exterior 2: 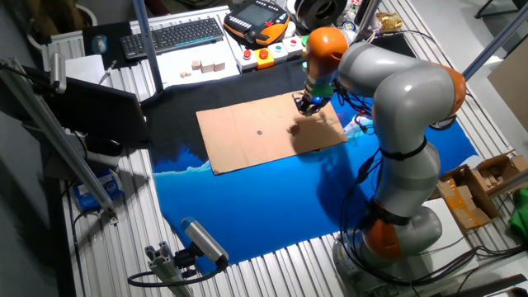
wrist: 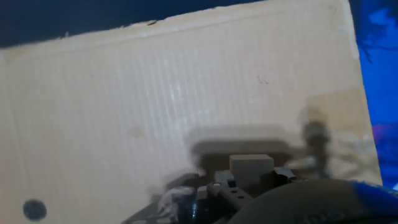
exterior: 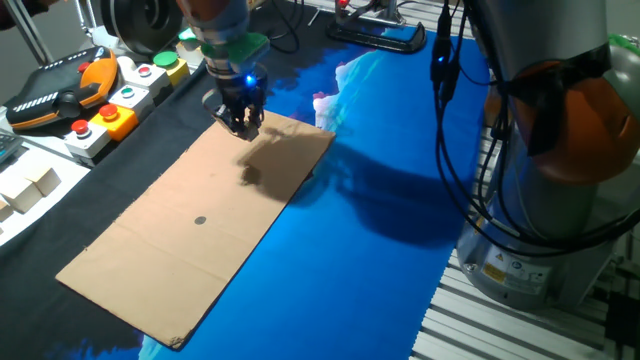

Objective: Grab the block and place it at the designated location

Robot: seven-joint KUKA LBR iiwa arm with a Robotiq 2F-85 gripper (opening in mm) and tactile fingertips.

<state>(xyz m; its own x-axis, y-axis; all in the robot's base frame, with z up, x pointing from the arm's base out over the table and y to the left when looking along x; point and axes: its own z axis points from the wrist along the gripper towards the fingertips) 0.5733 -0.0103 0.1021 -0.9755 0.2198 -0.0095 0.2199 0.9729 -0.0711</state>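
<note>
In the hand view the block (wrist: 251,167), a tiny pale beige cube, sits between my fingertips at the bottom centre. My gripper (exterior: 243,122) hangs shut on it above the far corner of the brown cardboard (exterior: 170,260), and its shadow falls on the sheet below. From the other fixed view the gripper (exterior 2: 308,102) is over the cardboard's back right part. The designated location (exterior: 200,221), a small dark grey round spot, lies near the middle of the sheet, well apart from the gripper. It also shows as the spot (exterior 2: 259,132) and at the lower left of the hand view, spot (wrist: 34,209).
A blue cloth (exterior: 380,200) covers the table under the cardboard. Button boxes (exterior: 120,105) and an orange teach pendant (exterior: 60,90) stand beyond the sheet. Larger whitish cubes (exterior: 30,185) lie at the left edge. The arm's grey base (exterior: 550,180) and cables fill the right.
</note>
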